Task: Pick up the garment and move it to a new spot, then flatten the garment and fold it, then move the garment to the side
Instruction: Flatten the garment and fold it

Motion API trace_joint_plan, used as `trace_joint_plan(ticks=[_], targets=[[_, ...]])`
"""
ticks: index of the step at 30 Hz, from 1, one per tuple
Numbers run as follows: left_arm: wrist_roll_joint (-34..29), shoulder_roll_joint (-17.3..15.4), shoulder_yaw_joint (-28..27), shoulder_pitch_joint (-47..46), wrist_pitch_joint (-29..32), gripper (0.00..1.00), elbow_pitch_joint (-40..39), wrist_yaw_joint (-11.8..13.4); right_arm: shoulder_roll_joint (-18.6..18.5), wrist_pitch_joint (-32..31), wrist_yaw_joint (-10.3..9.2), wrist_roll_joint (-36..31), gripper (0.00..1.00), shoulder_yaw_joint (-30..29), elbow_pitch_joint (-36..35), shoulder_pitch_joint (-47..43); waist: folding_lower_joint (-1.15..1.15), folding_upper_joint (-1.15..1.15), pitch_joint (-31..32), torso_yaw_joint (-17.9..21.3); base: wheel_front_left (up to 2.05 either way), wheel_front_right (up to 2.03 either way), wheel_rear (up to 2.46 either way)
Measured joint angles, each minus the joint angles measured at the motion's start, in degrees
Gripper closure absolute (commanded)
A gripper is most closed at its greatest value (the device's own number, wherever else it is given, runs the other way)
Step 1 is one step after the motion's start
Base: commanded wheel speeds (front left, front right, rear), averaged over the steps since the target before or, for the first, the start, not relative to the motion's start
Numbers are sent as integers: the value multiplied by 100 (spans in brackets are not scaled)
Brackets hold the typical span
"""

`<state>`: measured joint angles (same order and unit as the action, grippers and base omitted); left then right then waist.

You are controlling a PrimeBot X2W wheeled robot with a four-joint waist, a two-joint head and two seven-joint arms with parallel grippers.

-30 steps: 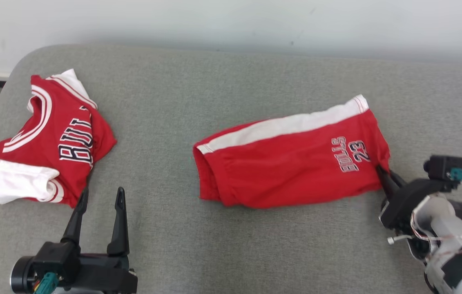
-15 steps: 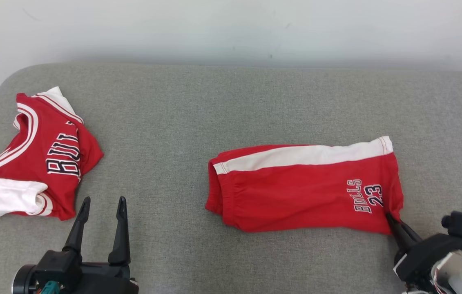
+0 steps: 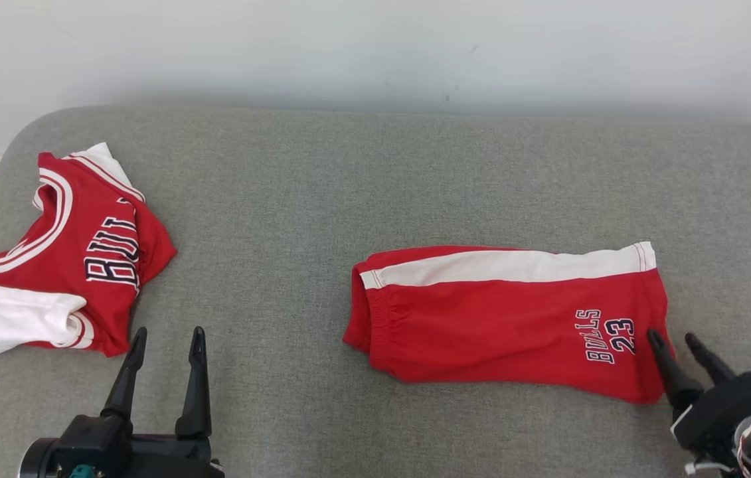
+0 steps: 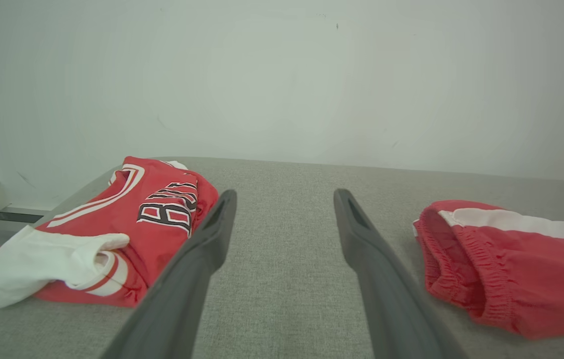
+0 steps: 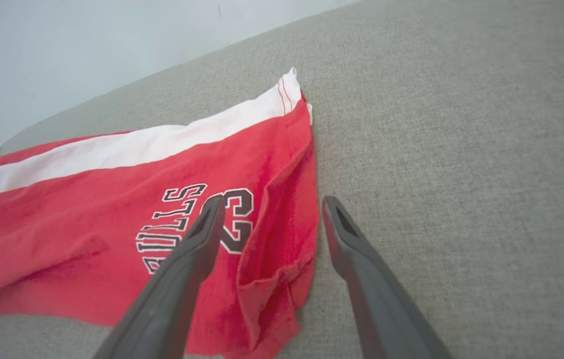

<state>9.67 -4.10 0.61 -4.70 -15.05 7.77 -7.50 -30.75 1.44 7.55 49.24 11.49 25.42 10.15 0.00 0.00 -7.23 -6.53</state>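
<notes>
**A:** Where are the shorts (image 3: 508, 318)?
**B:** Right of centre in the head view, folded lengthwise on the grey cushion (image 3: 348, 179), white stripe toward the wall.
**A:** And the right gripper (image 3: 670, 335)?
**B:** Lower right, fingers spread, straddling the hem by the "23" print and gripping nothing. Whether a finger touches the cloth, I can't tell.
**A:** Why there?
**B:** I'd judge the hem the natural handle for dragging the fold aside.
**A:** The left gripper (image 3: 168, 330)?
**B:** Lower left, spread wide and empty, between the shorts and the red jersey (image 3: 70, 259), probably just keeping clear
</notes>
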Motion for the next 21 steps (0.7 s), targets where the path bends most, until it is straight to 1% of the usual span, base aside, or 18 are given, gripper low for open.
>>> trace_joint_plan(ticks=[5, 8, 9, 12, 16, 19, 20, 21], targets=[[-2, -8, 8, -5, 0, 0, -5, 0, 194, -471, 0, -658, 0, -486, 36, 290, 0, 0, -19, -40, 0, 0, 0], [-41, -29, 48, -18, 0, 0, -11, 0, 282, -749, 0, -1022, 0, -669, 244, 487, 0, 0, -48, -73, 0, 0, 0], [-81, -58, 73, -37, 0, 0, -3, 0, 303, -920, 0, -1256, 0, -743, 412, 612, 0, 0, -67, -108, 0, 0, 0], [-104, -69, 100, -45, 0, 0, -2, 0, 343, -1167, 0, -1561, 0, -768, 666, 764, 0, 0, -84, -162, 0, 0, 0], [-105, -69, 102, -59, 0, 0, 4, 0, 404, -1449, 0, -1775, 0, -735, 915, 913, 0, 0, -81, -217, 0, 0, 0], [-105, -71, 103, -59, 0, 0, 25, 0, 434, -1694, 1, -1811, 0, -720, 1113, 995, 0, 0, -54, -238, 0, 0, 0], [-104, -70, 98, -59, 0, 0, 32, 0, 443, -1755, 1, -1812, 51, -711, 1151, 1010, 0, 0, -41, -243, 0, 0, 0], [-104, -71, 91, -57, 0, 0, 36, 0, 455, -1783, 0, -1822, 70, -682, 1163, 1015, 0, 0, -28, -247, 0, 0, 0]])
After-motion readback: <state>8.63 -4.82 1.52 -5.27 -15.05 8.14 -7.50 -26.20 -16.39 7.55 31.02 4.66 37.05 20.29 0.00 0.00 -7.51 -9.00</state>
